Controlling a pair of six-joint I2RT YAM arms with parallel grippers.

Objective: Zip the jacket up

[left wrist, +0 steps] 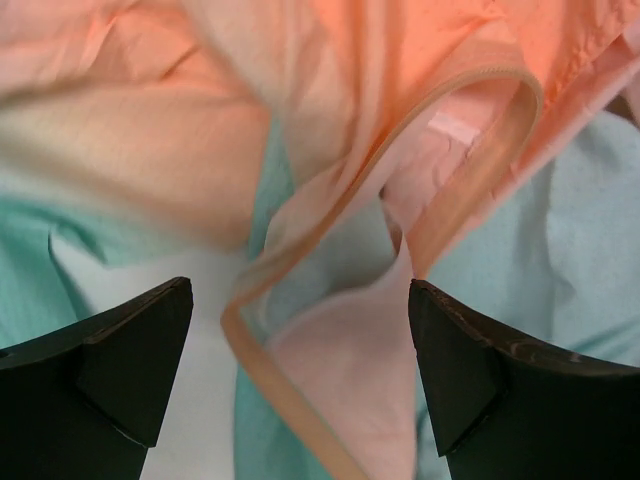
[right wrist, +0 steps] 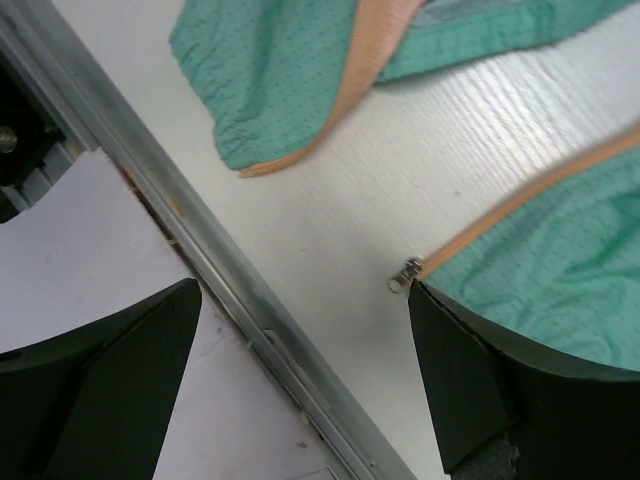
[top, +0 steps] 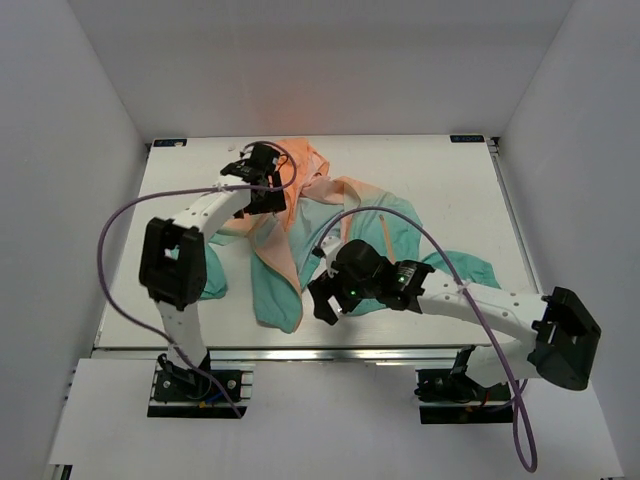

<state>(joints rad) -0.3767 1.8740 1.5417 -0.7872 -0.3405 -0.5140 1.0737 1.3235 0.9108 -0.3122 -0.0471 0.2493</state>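
The jacket [top: 300,230] lies unzipped and rumpled on the white table, peach at the far end and teal toward me. My left gripper [top: 262,172] hovers open over the peach hood end. In the left wrist view a pink fold with an orange edge [left wrist: 330,380] lies loose between the spread fingers. My right gripper [top: 322,300] stands open by the teal hem. In its wrist view the metal zipper slider [right wrist: 406,274] sits at the end of the orange zipper tape [right wrist: 520,205], just beside the right finger [right wrist: 470,380]. The other teal front corner [right wrist: 270,90] lies apart, further off.
An aluminium rail [right wrist: 230,290] runs along the table's near edge, close under the right gripper. White walls close in the table on three sides. Purple cables [top: 120,215] loop from both arms.
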